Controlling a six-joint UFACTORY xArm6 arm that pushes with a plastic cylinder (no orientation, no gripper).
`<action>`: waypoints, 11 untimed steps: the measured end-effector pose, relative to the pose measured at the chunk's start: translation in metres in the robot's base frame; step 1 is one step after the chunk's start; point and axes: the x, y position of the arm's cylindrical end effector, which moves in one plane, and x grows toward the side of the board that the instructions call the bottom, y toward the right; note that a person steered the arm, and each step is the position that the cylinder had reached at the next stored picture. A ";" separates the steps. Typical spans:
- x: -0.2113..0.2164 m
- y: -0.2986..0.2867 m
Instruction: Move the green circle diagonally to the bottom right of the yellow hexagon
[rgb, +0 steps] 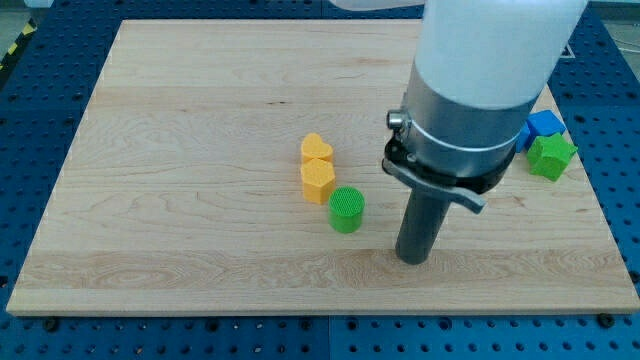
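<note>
The green circle (346, 209) stands on the wooden board (200, 150), just below and to the right of the yellow hexagon (317, 180), nearly touching it. A yellow heart (316, 149) sits right above the hexagon, against it. My tip (412, 258) rests on the board to the right of the green circle and a little lower, about one block's width of bare wood between them.
A green star (551, 156) and a blue block (541, 126) lie together near the board's right edge, partly behind the arm's white and grey body (470, 90). A blue perforated table surrounds the board.
</note>
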 end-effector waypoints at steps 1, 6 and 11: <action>0.004 -0.027; -0.040 -0.083; -0.040 -0.049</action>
